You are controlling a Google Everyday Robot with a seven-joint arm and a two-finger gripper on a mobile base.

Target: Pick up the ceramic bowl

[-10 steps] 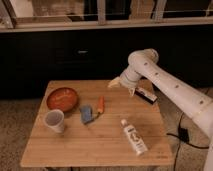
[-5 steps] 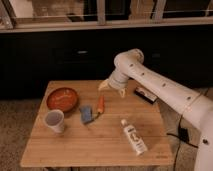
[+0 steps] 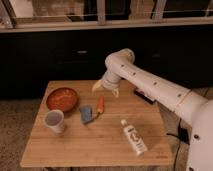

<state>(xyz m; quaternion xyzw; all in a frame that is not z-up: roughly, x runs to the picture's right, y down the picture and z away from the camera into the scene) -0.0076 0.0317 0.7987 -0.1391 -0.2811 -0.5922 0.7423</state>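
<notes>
Tool (image 3: 105,90) is hovering released, fingers spread, grasping nothing, above the far part of the wooden surface (image 3: 100,147). Ceramic bowl (image 3: 63,98) is sitting upright on the surface toward its far-left corner, apart from the tool, with 1 white cup (image 3: 54,120) just in front.

White, smooth-shelled arm with rounded joints.
The arm (image 3: 150,86) is made of glossy white tubes with a bulbous elbow. Its gripper (image 3: 105,90), over the table's (image 3: 90,146) 12 o'clock edge, carries two pale yellow fingers (image 3: 95,88) spread apart.
</notes>
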